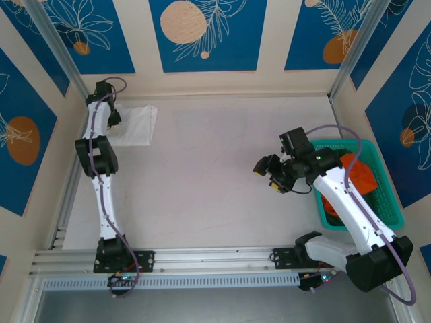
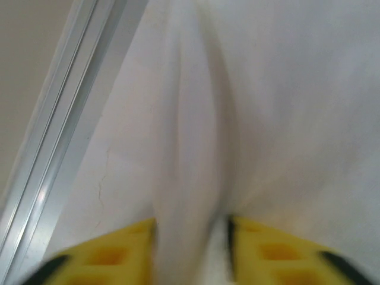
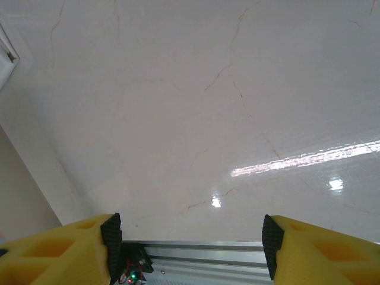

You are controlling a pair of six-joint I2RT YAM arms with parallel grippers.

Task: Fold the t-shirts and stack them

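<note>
Left wrist view has a bump of the white t-shirt point(image 2: 267, 119) standing up between the two fingers of the left claw point(image 2: 191, 237), touching both. I cannot tell if it is pinched or let go. If that claw lifts while cloth sticks, the fold may get pulled open. The right claw point(image 3: 191, 237) is wide with nothing in it, over bare surface point(image 3: 190, 119). The orange t-shirt point(image 1: 360, 175) lies in the basket point(image 1: 392, 208) just behind it.

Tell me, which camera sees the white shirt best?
The top external view: most of the white t-shirt shows, lying in the far left corner of the table. The left wrist view gives a blurry close-up of its fold between yellow fingers. The right wrist view faces bare table.
</note>
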